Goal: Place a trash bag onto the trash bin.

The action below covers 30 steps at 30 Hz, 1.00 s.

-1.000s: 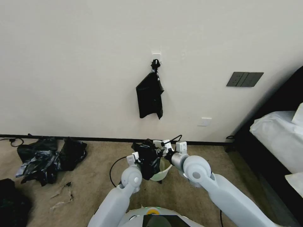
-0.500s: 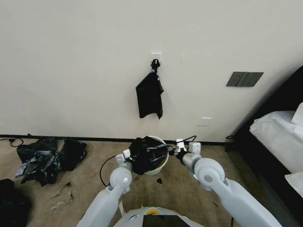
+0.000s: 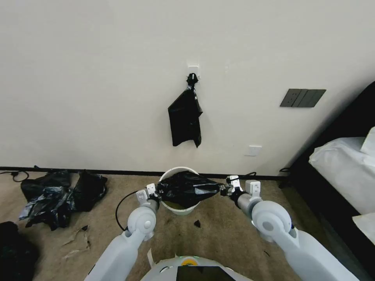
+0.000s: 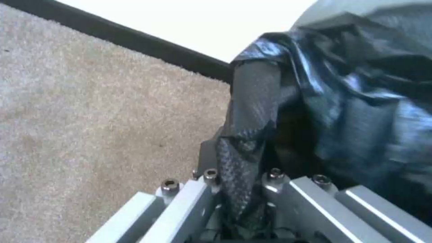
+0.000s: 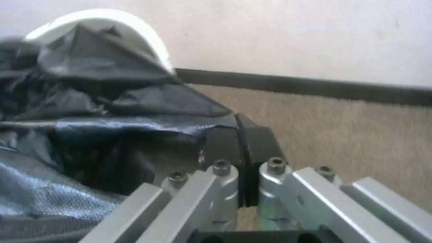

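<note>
The left gripper [image 3: 157, 192] and right gripper [image 3: 223, 190] each clench an edge of the thin glossy black plastic trash bag [image 3: 186, 188], stretched above the round cream-white plastic trash bin [image 3: 176, 210] on the carpet. Next, I judge, lower its mouth over the rim.

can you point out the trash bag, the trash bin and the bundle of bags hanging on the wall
trash bag [image 3: 187, 189]: head view, middle of the stretched black film.
trash bin [image 3: 180, 211]: head view, cream front wall below the bag.
bundle of bags [image 3: 185, 121]: head view, flat black body under its knot.
</note>
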### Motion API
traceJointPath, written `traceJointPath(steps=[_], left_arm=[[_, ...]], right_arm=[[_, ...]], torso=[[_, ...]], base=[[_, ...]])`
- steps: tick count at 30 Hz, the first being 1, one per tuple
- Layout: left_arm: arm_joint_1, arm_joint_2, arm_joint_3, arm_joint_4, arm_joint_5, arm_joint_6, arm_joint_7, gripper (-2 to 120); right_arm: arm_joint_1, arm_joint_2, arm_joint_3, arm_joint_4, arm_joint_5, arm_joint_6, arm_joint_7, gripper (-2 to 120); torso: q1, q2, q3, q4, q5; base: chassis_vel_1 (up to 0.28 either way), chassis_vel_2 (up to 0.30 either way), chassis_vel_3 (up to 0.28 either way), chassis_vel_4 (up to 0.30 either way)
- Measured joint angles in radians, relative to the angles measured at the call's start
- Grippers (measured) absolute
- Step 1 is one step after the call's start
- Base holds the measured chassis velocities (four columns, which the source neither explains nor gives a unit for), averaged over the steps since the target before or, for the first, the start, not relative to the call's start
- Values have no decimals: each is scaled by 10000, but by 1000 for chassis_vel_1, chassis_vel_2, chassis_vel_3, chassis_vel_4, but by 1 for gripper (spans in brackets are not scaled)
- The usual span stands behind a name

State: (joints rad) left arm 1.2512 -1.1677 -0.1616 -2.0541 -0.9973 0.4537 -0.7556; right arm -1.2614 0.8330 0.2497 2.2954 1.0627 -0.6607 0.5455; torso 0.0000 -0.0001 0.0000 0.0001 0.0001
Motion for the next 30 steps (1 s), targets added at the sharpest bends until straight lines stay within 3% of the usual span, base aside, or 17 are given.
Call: traceJointPath(steps=[2,5,6,10,14,17,22,23,24,25,27,30], left_arm=[[7,6,0,-60,7,16,1,1],[12,39,17,-245,46,109,2,1],[12,39,17,-245,46,109,2,1],[-34,173,16,-398,39,221,-5,1],[-87,260,-11,-423,15,253,-10,1],[-143,385,-33,-494,13,295,0,1],[-208,479,-107,-516,16,299,15,1],[-221,495,-148,-515,11,299,28,1],[-236,515,-220,-488,4,297,54,1],[-236,515,-220,-488,4,297,54,1],[-234,551,-299,-457,-4,295,83,1],[-228,581,-308,-459,-3,294,86,1]], right_arm=[[-80,-13,-107,66,-595,102,-303,7],[-438,-113,-434,327,-2661,639,-1402,22],[-438,-113,-434,327,-2661,639,-1402,22],[-1036,-543,-479,625,-5221,1428,-2760,40],[-1366,-846,-294,743,-6371,1862,-3220,51],[-1702,-1204,31,906,-7675,2292,-3676,65],[-1754,-1410,259,1057,-7632,2271,-3803,80],[-1718,-1413,269,1126,-6759,2231,-3711,84],[-1611,-1345,300,1298,-5069,2143,-3470,90],[-1611,-1345,300,1298,-5069,2143,-3470,90],[-1393,-1155,403,1513,-3416,2131,-3395,98],[-1211,-1138,403,1512,-3819,2256,-3605,100]], torso=[[0,0,0,0,-1],[0,1,0,0,0],[0,1,0,0,0],[0,1,0,-1,-1],[-1,1,0,-2,-1],[-1,1,0,-2,0],[-1,1,0,-2,-2],[-1,1,0,-1,0],[-1,1,0,-1,1],[-1,1,0,-1,1],[-1,1,0,-1,-2],[-1,1,0,-1,0]], base=[[0,0,0,0],[0,0,0,0],[0,0,0,0],[0,0,0,0],[0,0,0,0],[0,0,0,0],[0,0,0,0],[0,0,0,0],[0,0,0,0],[0,0,0,0],[0,0,0,0],[0,0,0,0]])
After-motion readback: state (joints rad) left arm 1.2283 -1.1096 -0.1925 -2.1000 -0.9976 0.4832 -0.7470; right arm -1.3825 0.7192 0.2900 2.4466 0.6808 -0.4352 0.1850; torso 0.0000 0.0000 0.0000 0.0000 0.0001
